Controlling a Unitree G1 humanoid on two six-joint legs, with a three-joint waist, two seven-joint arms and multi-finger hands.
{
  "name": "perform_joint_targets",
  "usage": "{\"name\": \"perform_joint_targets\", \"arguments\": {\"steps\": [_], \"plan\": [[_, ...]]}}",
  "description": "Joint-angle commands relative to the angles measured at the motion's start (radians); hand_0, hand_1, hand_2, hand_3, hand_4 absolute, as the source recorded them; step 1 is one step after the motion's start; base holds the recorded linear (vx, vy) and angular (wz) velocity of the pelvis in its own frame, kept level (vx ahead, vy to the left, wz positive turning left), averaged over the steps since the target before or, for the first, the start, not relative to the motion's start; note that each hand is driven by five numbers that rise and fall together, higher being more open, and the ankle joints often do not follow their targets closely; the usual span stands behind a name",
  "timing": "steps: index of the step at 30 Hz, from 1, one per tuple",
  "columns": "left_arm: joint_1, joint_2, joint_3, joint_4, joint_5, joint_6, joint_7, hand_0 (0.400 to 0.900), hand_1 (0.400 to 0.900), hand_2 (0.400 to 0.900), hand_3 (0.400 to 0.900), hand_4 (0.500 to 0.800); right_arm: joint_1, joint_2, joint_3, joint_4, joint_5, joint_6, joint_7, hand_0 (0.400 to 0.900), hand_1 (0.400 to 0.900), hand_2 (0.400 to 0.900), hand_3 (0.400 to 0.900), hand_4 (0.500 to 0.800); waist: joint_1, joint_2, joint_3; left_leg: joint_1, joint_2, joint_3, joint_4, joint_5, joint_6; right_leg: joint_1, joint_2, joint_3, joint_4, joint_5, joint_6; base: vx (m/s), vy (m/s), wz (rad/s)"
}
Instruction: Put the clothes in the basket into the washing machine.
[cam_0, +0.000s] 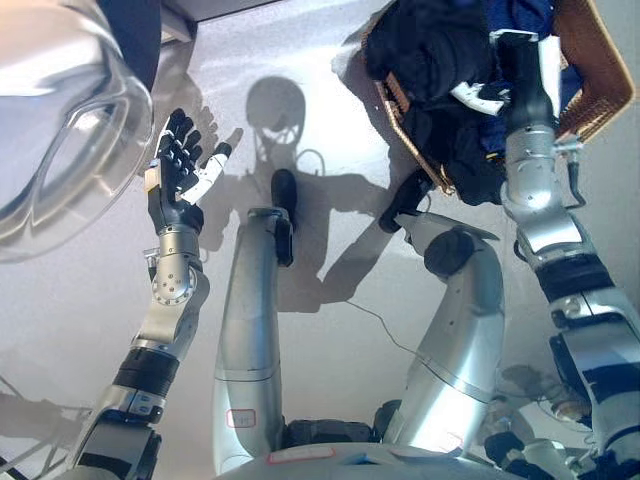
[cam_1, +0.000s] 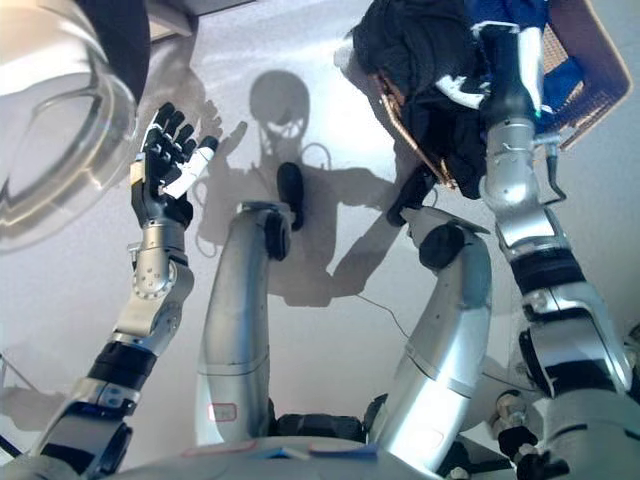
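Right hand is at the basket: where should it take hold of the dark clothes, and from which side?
Grip the bunched top of the dark clothes, which mound above the wicker basket rim. Come from above, where the right hand is; the basket walls block the sides. The left hand hangs open by the washing machine door.

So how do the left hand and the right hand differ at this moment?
The left hand is raised over bare floor with straight, spread fingers, holding nothing; the right hand reaches into the basket, among the dark clothes.
The left hand shows fully, while the right hand's fingers are hidden in the cloth, so its grip is unclear.
Both are dark with white parts.
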Motion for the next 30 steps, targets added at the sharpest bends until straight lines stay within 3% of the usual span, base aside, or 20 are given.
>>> {"name": "perform_joint_targets", "arguments": {"steps": [1,5,7,11,16,22,30], "plan": [[0.124,-0.037,0.036,-0.05,-0.009,-0.052,0.008,0.9,0.9,0.9,0.9,0.8,0.112,0.029,-0.109,-0.105,0.158,-0.152,-0.017,0.4,0.4,0.4,0.4,0.5,-0.044,-0.024,-0.17,0.015,-0.041,-0.033,-0.191,0.094,-0.048,-0.062,0.041,-0.07,-0.035,-0.008,0.128,0.02,-0.025,-0.03],[0.134,-0.046,0.044,-0.038,-0.027,-0.048,-0.009,0.9,0.9,0.9,0.9,0.8,0.171,0.105,-0.159,-0.209,0.336,-0.209,0.074,0.4,0.4,0.4,0.4,0.5,-0.055,-0.034,-0.179,0.053,-0.032,-0.037,-0.231,0.098,-0.056,-0.009,0.058,-0.096,-0.083,-0.01,0.132,0.01,-0.008,0.0],[0.14,-0.055,0.04,-0.021,-0.049,-0.039,-0.026,0.9,0.9,0.9,0.9,0.8,0.162,0.158,-0.141,-0.27,0.456,-0.227,0.139,0.4,0.4,0.4,0.4,0.5,-0.057,-0.035,-0.186,0.081,-0.029,-0.034,-0.262,0.103,-0.061,0.022,0.067,-0.111,-0.11,-0.014,0.134,0.0,0.0,0.0],[0.146,-0.061,0.029,-0.014,-0.08,-0.033,-0.038,0.9,0.9,0.9,0.9,0.8,0.097,0.233,-0.116,-0.279,0.613,-0.252,0.191,0.4,0.4,0.4,0.4,0.5,-0.052,-0.032,-0.191,0.114,-0.025,-0.03,-0.293,0.108,-0.063,0.048,0.072,-0.119,-0.13,-0.016,0.133,0.0,0.0,0.0],[0.144,-0.054,0.017,-0.004,-0.121,-0.026,-0.067,0.9,0.9,0.9,0.9,0.8,-0.087,0.25,0.014,-0.208,0.654,-0.197,0.235,0.4,0.4,0.4,0.4,0.5,-0.034,-0.023,-0.202,0.142,-0.026,-0.026,-0.315,0.114,-0.065,0.074,0.074,-0.122,-0.143,-0.02,0.13,0.0,-0.001,0.01],[0.131,-0.048,-0.011,0.012,-0.154,-0.034,-0.091,0.9,0.9,0.9,0.9,0.8,-0.391,0.273,0.138,0.079,0.584,-0.124,0.2,0.4,0.4,0.4,0.4,0.5,0.007,-0.008,-0.217,0.158,-0.032,-0.031,-0.322,0.116,-0.066,0.088,0.066,-0.121,-0.143,-0.028,0.126,0.03,-0.017,0.09],[0.079,-0.019,-0.058,0.024,-0.166,-0.036,-0.096,0.9,0.9,0.9,0.9,0.8,-0.711,0.434,0.202,0.521,0.531,-0.035,0.145,0.4,0.4,0.4,0.4,0.5,0.069,0.009,-0.237,0.158,-0.042,-0.039,-0.328,0.121,-0.063,0.093,0.048,-0.128,-0.136,-0.04,0.126,0.03,-0.032,0.13]]}}
